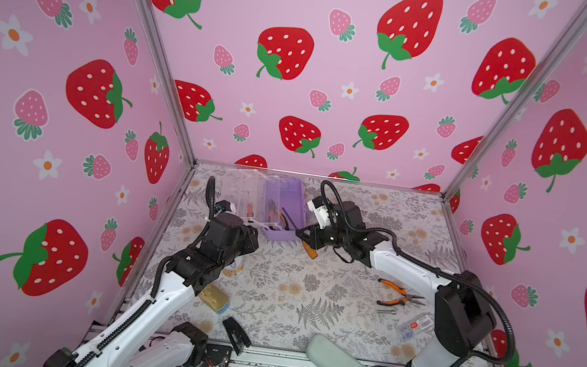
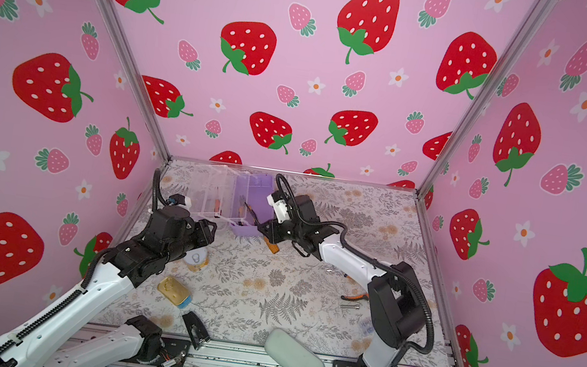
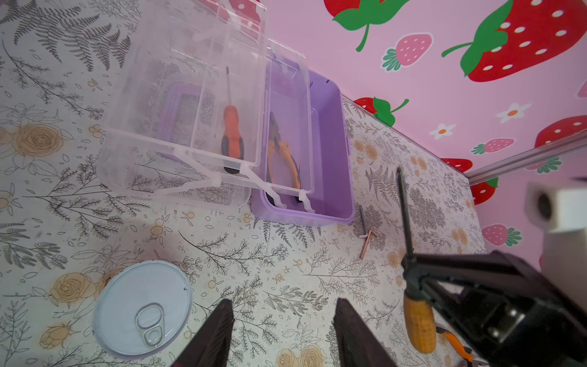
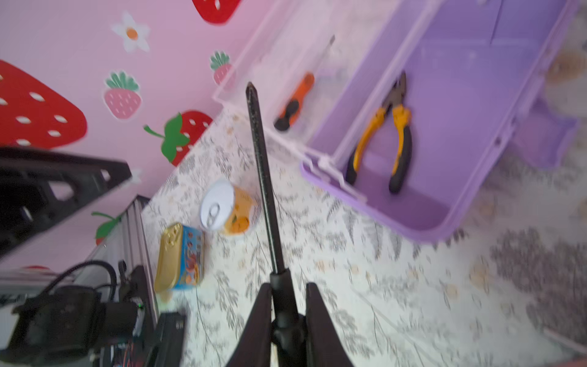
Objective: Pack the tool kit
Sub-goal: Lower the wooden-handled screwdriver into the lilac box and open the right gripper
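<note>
While poised near the case [image 4: 422, 222], clamped right pincer [image 4: 287, 286] on a screwdriver [image 4: 263, 178]; held left pincer [image 3: 282, 305] partly open, empty.

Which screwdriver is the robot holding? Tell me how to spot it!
Find the lilac case at the back of the table. Right beside it, the right gripper grips the big screwdriver with a long black shaft. Its handle is ribbed yellow, unlike the orange-and-black screwdriver lying in the clear tray.
</note>
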